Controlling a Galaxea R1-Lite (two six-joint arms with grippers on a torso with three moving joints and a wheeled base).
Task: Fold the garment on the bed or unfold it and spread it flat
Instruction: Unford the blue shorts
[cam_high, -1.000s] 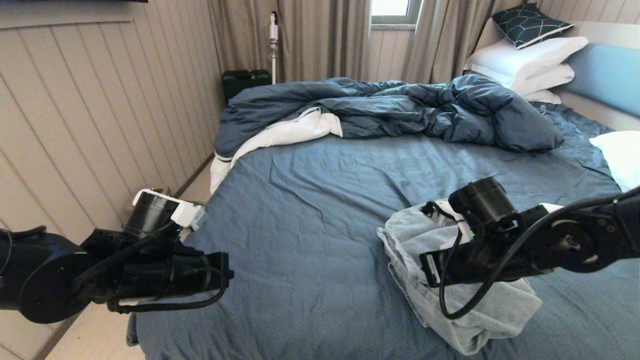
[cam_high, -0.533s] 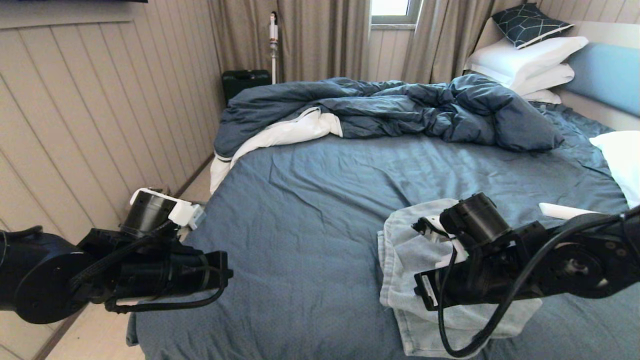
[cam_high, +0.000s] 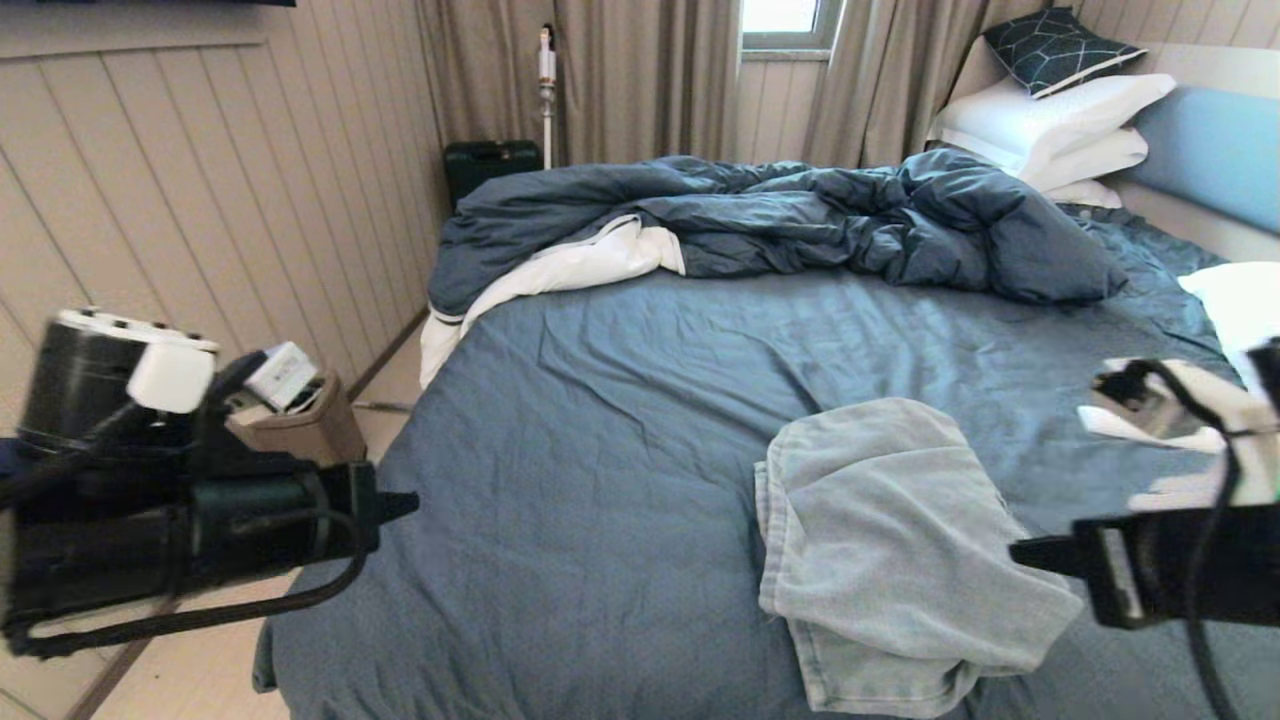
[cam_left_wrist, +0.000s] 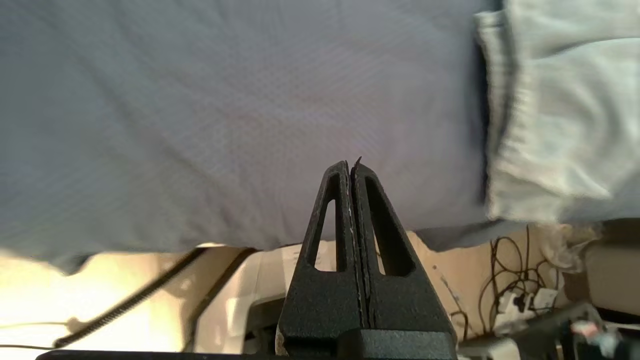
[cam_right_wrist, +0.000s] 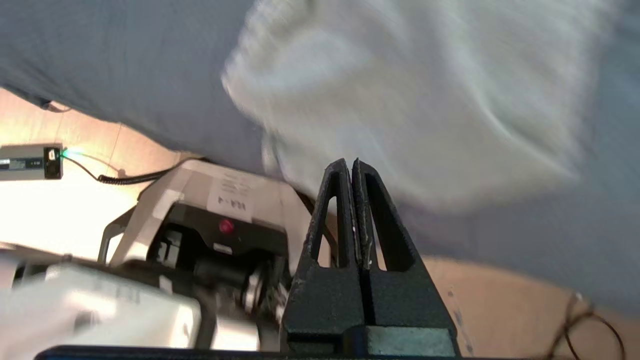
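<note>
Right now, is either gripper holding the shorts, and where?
Nothing is held. The left gripper and right gripper are both shut on nothing, clear of the shorts lying folded on the bed.

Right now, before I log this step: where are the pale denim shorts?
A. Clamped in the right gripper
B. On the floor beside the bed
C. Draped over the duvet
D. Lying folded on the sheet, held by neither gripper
D. The shorts lie folded on the bed, with the right gripper and left gripper both shut and empty, apart from them.
</note>
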